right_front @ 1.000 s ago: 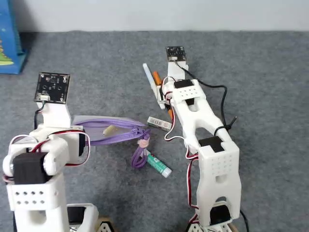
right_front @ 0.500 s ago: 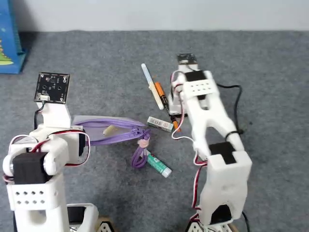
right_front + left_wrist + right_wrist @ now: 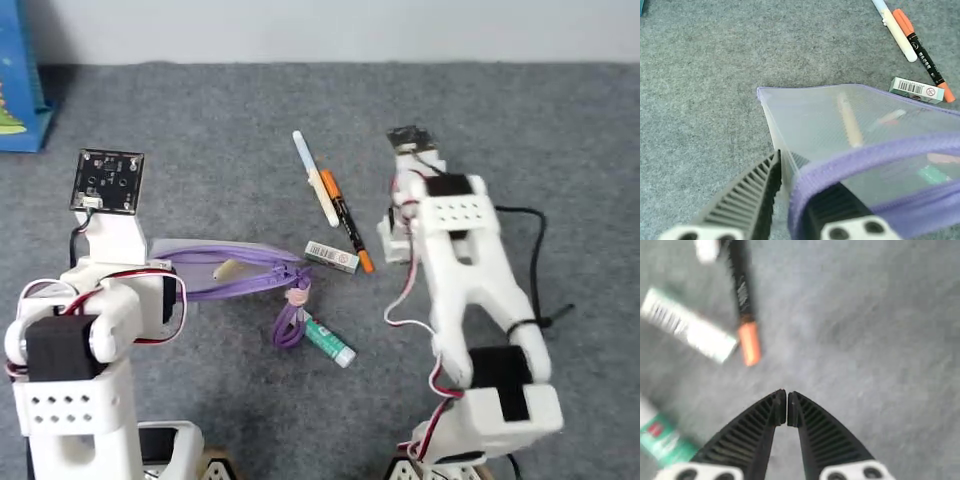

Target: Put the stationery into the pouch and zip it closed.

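A translucent purple pouch (image 3: 225, 268) lies on the grey carpet with a pale stick inside it. My left gripper (image 3: 790, 175) is shut on the pouch's (image 3: 865, 125) purple-trimmed edge at its left end. A white pen (image 3: 315, 178), an orange marker (image 3: 345, 220), a small boxed eraser (image 3: 332, 256) and a green glue stick (image 3: 328, 340) lie loose to the right of the pouch. My right gripper (image 3: 786, 400) is shut with nothing in it, just right of the marker's (image 3: 742, 295) orange cap and the eraser (image 3: 687, 325).
The pouch's purple strap (image 3: 290, 322) is bunched beside the glue stick. A blue box (image 3: 18, 80) stands at the far left corner. The right arm (image 3: 455, 230) stands over the carpet to the right of the stationery.
The right arm has swung to the right, off the pen and marker, which now lie uncovered. The left arm and the pouch have stayed put.
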Available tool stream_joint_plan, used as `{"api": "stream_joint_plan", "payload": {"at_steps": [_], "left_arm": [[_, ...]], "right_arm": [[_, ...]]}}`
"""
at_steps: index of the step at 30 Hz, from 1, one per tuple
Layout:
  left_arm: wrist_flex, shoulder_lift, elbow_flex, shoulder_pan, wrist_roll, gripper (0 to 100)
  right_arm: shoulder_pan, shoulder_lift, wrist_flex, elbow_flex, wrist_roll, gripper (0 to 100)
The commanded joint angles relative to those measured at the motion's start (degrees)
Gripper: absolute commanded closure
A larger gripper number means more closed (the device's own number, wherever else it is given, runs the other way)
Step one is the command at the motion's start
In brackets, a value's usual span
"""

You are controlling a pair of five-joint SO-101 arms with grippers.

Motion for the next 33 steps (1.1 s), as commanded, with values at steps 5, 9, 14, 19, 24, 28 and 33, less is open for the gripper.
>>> {"api": "stream_joint_plan", "payload": {"at_steps": [5, 9, 14, 19, 24, 28, 33], "left_arm": [[-0.09, 0.18, -0.31, -0.09, 0.35, 99], [-0.09, 0.18, -0.22, -0.09, 0.35, 99], [-0.09, 0.18, -0.22, -0.09, 0.35, 99], [-0.09, 0.18, -0.22, -0.09, 0.35, 99], [-0.09, 0.18, -0.22, -0.09, 0.35, 99], [-0.09, 0.18, -0.22, -0.09, 0.35, 99], [-0.09, 0.18, -0.22, -0.09, 0.35, 99]], "right_arm": [[0.66, 1.27, -22.46, 2.46, 3.87, 98.5], [-1.8, 7.52, -24.31, -1.41, 3.6, 90.9], [-4.44, 13.93, -24.22, -5.98, 3.25, 77.0], [-9.01, 14.81, -24.13, -5.71, 3.25, 76.4], [-11.91, 15.52, -24.4, -5.01, 3.25, 76.4], [-11.91, 18.15, -25.63, -5.8, 3.34, 76.5], [-12.0, 19.03, -25.71, -6.33, 3.34, 76.5]]}}
